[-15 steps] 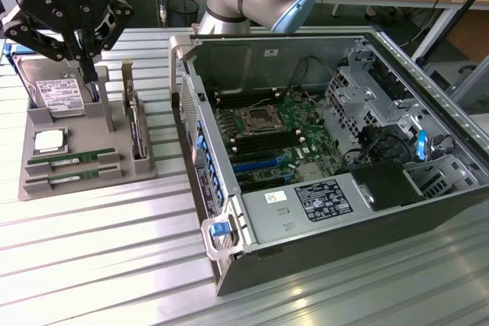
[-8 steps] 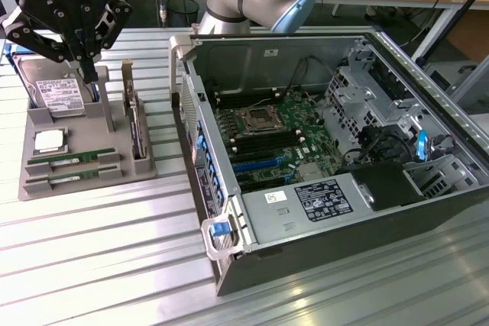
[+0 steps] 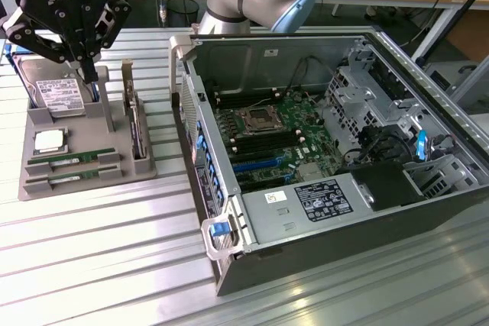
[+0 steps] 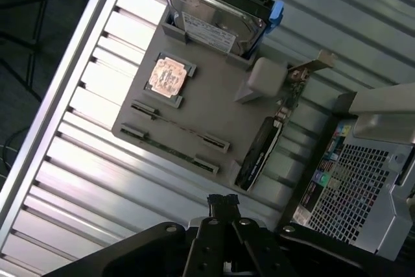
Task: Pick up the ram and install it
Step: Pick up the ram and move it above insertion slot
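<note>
Two ram sticks stand on edge in slots along one edge of a grey holder tray (image 3: 99,181), one ram (image 3: 72,156) beside the other (image 3: 72,174). In the wrist view they show edge-on as thin strips (image 4: 178,123) (image 4: 170,152) on the tray (image 4: 214,105). My black gripper (image 3: 90,74) hangs above the tray at the exterior view's left, in front of the hard drive. It is shut, with nothing held. From the wrist, its closed gripper tips (image 4: 224,202) sit well above the table slats beside the tray.
The tray also holds an upright hard drive (image 3: 59,95), a CPU (image 3: 47,141) and an expansion card (image 3: 136,124) standing on edge. The open computer case (image 3: 367,211) lies at the exterior view's right, its motherboard (image 3: 271,131) exposed. The table is slatted metal.
</note>
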Motion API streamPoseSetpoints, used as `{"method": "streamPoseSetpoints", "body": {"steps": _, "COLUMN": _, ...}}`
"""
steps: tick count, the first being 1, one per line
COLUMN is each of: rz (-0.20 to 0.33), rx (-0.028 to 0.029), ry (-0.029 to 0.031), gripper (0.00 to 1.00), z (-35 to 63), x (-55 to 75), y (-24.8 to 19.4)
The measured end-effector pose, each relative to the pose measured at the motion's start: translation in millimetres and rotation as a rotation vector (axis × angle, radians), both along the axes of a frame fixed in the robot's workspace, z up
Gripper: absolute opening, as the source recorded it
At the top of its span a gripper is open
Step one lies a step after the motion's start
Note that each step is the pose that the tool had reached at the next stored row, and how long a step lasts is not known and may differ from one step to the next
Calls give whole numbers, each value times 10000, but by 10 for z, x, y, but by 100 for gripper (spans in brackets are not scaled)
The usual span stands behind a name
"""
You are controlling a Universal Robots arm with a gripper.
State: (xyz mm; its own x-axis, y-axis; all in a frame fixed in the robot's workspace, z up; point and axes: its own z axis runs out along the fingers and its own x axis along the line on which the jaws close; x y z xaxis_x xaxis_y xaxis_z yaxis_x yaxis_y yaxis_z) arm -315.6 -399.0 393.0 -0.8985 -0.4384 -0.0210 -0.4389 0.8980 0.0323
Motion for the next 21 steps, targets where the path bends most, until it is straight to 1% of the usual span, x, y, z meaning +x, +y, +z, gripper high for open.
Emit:
{"method": "streamPoseSetpoints", "body": {"steps": 7, "rz": 472, "rx": -22, "ry": 0, "gripper": 10, "z": 0, "x": 0, "y": 0}}
{"method": "streamPoseSetpoints", "body": {"steps": 21, "rz": 1963, "rx": -73, "ry": 0, "gripper": 10, "z": 0, "x": 0, "y": 0}}
